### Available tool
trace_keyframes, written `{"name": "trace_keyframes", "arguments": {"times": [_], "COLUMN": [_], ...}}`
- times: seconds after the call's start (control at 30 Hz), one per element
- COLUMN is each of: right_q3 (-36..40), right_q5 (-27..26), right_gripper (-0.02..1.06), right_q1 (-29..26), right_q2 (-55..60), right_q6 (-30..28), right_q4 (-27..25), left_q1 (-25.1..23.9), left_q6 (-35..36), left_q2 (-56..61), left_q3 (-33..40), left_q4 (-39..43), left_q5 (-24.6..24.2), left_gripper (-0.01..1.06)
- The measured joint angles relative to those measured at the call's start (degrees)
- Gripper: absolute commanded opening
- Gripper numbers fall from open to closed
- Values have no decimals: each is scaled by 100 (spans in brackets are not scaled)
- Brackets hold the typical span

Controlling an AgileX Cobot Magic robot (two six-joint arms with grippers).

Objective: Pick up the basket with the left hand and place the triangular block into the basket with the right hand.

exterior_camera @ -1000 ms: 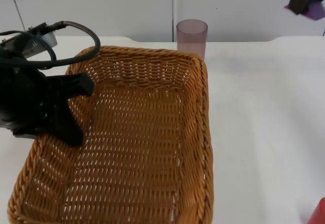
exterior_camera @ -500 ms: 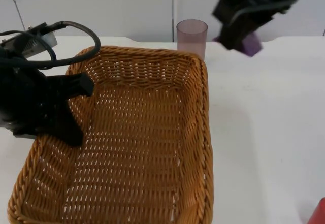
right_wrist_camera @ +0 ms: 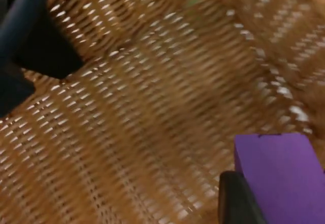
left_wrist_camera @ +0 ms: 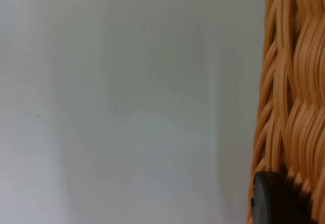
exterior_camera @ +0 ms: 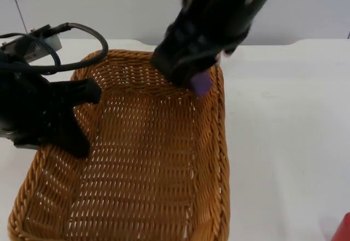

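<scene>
A large wicker basket point(exterior_camera: 209, 159) takes up the near left of the table. My left gripper point(exterior_camera: 82, 115) is shut on its left rim, and the woven rim point(left_wrist_camera: 287, 102) stands right beside a black fingertip point(left_wrist_camera: 274, 201). My right gripper point(exterior_camera: 198, 82) hangs over the basket's far right corner, shut on a purple block point(exterior_camera: 201, 82). The purple block point(right_wrist_camera: 282, 176) sits against a black finger point(right_wrist_camera: 236, 201) above the basket's woven floor point(right_wrist_camera: 147, 112).
A red object point(exterior_camera: 342, 229) shows at the table's near right edge. White table point(exterior_camera: 284, 131) stretches to the right of the basket, with the grey partition wall behind it.
My right arm has swung in from the far right to above the basket's far right corner, carrying the purple block. It now hides the purple cup behind the basket. The left arm has stayed still.
</scene>
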State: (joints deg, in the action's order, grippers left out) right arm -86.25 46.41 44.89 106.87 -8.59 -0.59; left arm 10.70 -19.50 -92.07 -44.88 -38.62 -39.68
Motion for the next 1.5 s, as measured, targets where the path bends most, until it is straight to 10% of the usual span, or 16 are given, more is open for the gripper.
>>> {"name": "trace_keyframes", "arguments": {"times": [0.2,0.6,1.5], "right_q3": [1,1,748], "right_q5": [-409,-651,289], "right_gripper": [3,72,73], "right_q1": [14,14,14], "right_q2": [550,887,-3650], "right_q6": [14,14,629], "right_q4": [-244,-280,781], "left_q1": [0,0,0], "left_q6": [0,0,0], "left_q2": [0,0,-47], "left_q3": [0,0,0], "left_q4": [0,0,-116], "left_q5": [0,0,10], "left_gripper": [0,0,0]}}
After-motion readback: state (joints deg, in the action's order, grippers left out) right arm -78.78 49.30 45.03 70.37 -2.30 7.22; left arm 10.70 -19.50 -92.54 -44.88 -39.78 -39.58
